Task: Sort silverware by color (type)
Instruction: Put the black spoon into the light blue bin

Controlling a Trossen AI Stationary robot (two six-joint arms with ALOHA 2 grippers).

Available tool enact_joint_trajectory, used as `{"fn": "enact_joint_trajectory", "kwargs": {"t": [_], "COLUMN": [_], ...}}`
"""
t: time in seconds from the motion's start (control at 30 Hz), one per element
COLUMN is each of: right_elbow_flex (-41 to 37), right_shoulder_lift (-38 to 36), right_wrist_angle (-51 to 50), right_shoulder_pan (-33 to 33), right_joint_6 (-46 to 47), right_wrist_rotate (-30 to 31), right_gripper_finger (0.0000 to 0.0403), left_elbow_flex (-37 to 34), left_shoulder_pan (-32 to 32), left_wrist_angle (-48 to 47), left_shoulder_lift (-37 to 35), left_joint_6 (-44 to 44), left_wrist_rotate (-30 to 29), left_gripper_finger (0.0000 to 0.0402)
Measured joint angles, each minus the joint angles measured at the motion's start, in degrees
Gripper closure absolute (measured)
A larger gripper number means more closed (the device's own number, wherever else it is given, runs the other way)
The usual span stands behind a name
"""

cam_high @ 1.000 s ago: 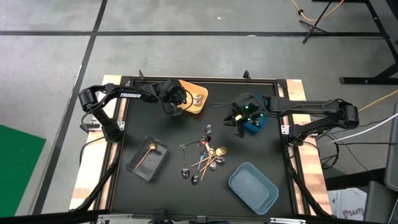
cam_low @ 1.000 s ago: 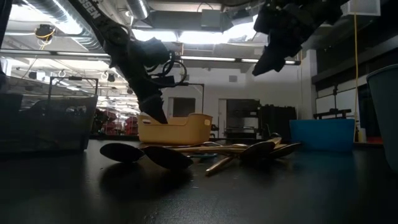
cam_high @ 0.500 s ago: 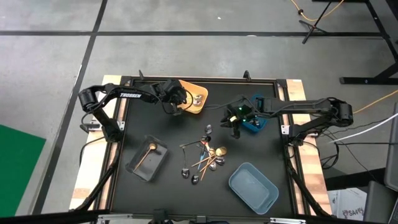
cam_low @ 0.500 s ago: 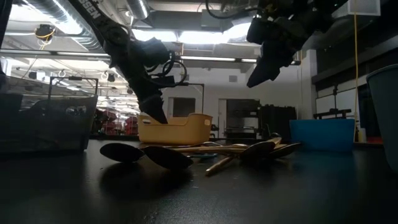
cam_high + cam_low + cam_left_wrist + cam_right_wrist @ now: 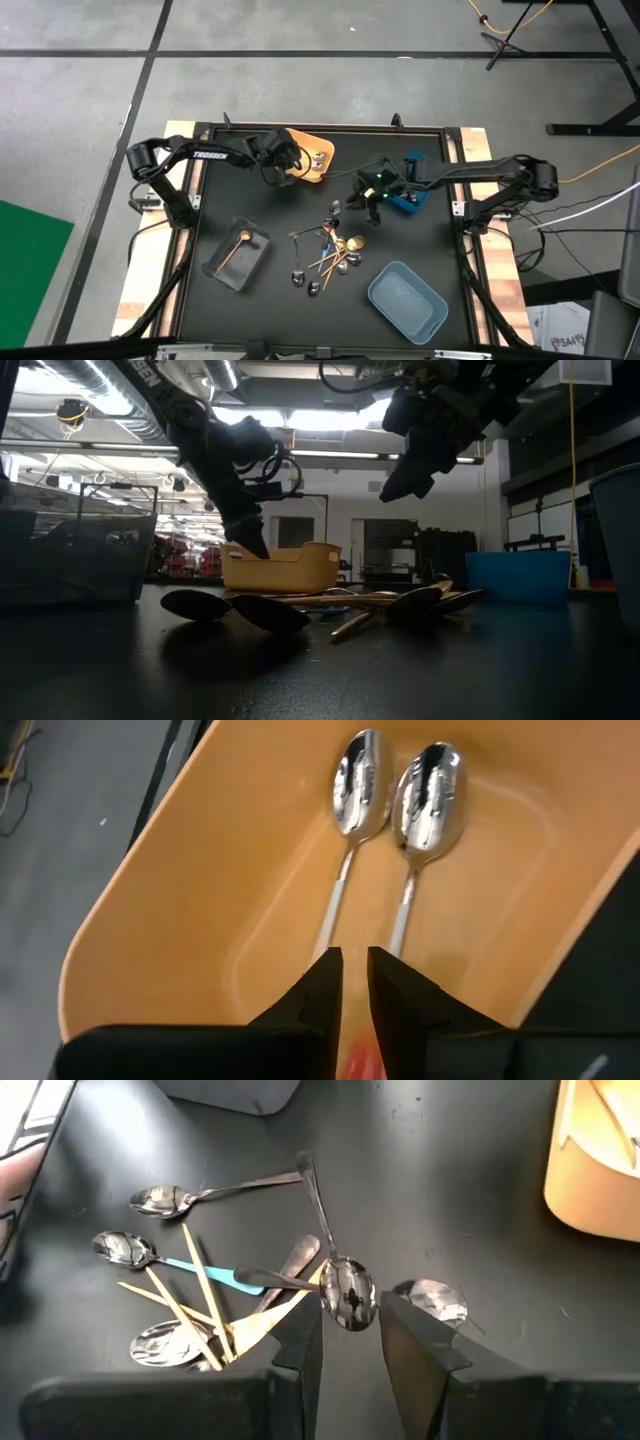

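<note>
Silver spoons [image 5: 345, 1295] just beyond R hand [image 5: 350, 1342]

The left arm reaches from the desk's left edge along its far edge toward the middle, its wrist bent down; the left pincer [image 5: 283, 172] points down with its tip low, its fingers [image 5: 322, 982] standing slightly apart with a narrow gap and nothing between them; the right arm stretches from the desk's right edge toward the desk's centre, held high; the right pincer [image 5: 365, 203] hangs well above the desk, tilted downward, its fingers [image 5: 300, 1345] parted by a narrow gap, holding nothing.
</note>
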Motion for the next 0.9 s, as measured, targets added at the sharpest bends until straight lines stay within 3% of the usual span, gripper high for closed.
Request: {"fn": "enact_joint_trajectory", "kwargs": {"t": [0.6, 0.9], "right_elbow_flex": [0.0, 0.0], "right_shoulder_lift": [0.5, 0.5], "right_wrist_angle": [1.6, 1.7], "right_shoulder_pan": [0.0, 0.0], "right_joint_6": [0.0, 0.0], "right_wrist_rotate": [0.1, 0.1], "right_gripper_finger": [0.031, 0.031], "left_elbow_flex": [0.0, 0.0], "left_shoulder_pan": [-5.1, -6.1], "left_wrist_angle": [-0.1, 0.0], "left_shoulder_lift": [-0.3, -7.3], "left_joint_6": [0.4, -0.8], "left_wrist_rotate": [-5.9, -7.5], "left_gripper_finger": [0.0356, 0.0356]}}
